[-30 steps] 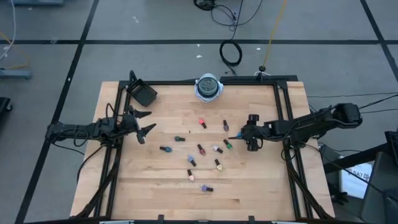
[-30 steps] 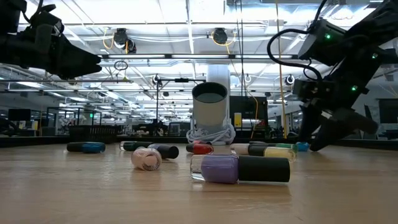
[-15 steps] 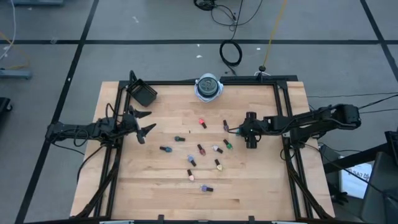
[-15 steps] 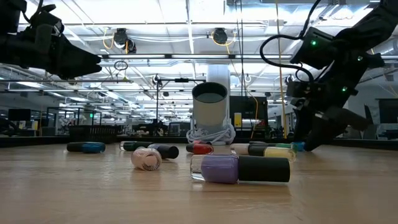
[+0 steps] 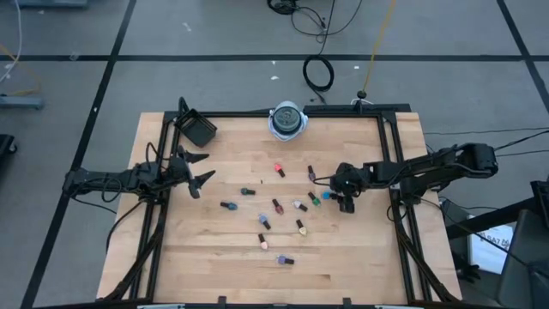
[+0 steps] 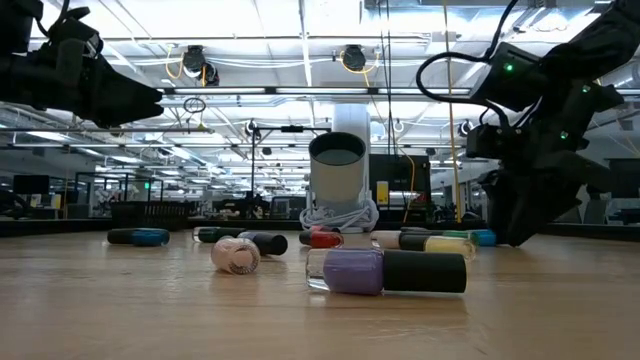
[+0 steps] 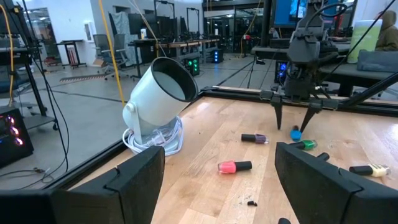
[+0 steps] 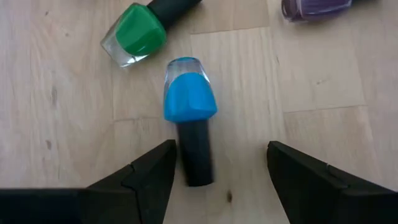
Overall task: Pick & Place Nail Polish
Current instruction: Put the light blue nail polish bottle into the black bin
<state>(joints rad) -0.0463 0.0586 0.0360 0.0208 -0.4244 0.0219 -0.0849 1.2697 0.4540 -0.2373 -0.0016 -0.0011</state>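
The right gripper hangs low over the wooden table, its jaws spread wide on either side of a blue nail polish bottle that lies on its side, dark cap pointing back toward the fingers. From the right wrist view the bottle sits between the two fingertips, a shade nearer one than the other, and nothing touches it yet. A green bottle lies just beside the blue bottle's glass end, and a purple bottle sits a little farther off on the other side. To take it cleanly, I'd say the gripper should centre itself over the blue bottle so both pads meet it together, drop until the tips nearly brush the wood, and close across the cap or the neck just above it, where the shape is straight and less likely to squirt out than the rounded glass. It should also keep clear of the green bottle, which is close enough to be nudged by a finger. The other bottles lie scattered on the wood beyond the blue one, toward the table's middle. The left gripper waits far across the table from the blue bottle, jaws apart and empty.
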